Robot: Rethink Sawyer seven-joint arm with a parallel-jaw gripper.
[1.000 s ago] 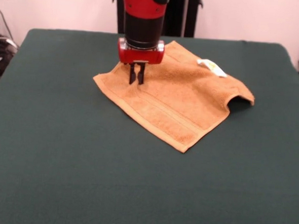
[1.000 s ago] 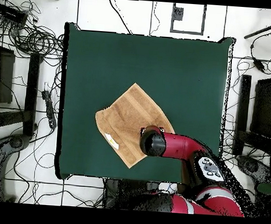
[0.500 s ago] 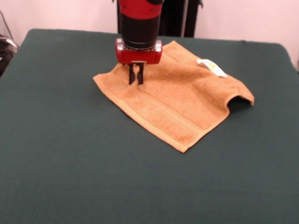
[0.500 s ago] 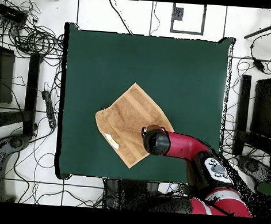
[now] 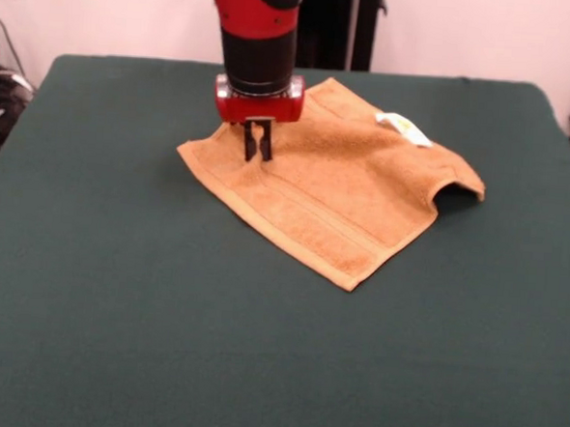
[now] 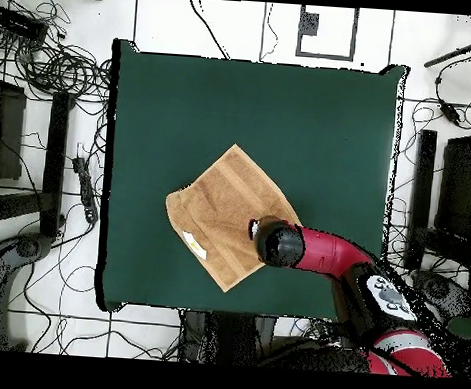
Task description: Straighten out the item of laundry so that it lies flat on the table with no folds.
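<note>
The item of laundry (image 5: 349, 193), an orange-tan towel, lies mostly spread on the green table (image 5: 161, 341), set at an angle. Its right corner (image 5: 458, 190) in the front view arches up in a small fold. A white tag (image 5: 403, 128) shows at its far edge. My gripper (image 5: 257, 150) points straight down over the towel's left part. Its two fingers stand close together, with the tips touching the cloth. In the overhead view the towel (image 6: 224, 207) is a diamond shape, and the arm's wrist (image 6: 279, 244) covers the gripper at the towel's right corner.
Wide green table (image 6: 286, 106) surrounds the towel on all sides. Cables and stands (image 6: 48, 59) lie on the floor around the table in the overhead view.
The arm has shifted slightly to the left in the front view. The towel has kept its shape and place.
</note>
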